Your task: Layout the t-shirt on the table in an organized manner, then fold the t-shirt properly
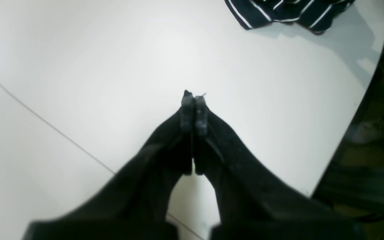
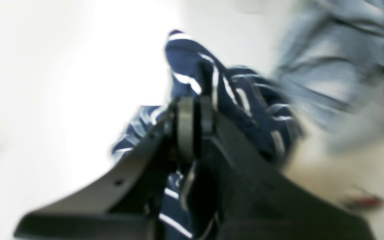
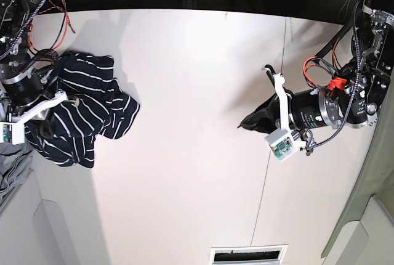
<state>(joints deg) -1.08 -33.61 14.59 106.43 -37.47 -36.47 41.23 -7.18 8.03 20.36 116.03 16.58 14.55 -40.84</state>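
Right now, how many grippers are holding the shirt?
1. The right gripper is shut on the shirt at the table edge. The left gripper is shut, holding nothing.

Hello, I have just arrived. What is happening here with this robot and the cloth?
A two-armed robot is working on a striped t-shirt that lies crumpled near one edge of the white table. Its right hand is shut on a bunch of the shirt's fabric. Its left hand is shut and empty, over bare table well away from the shirt. The shirt is not yet spread flat, so no folding has begun. A light grey cloth lies beside the table edge, by the shirt.
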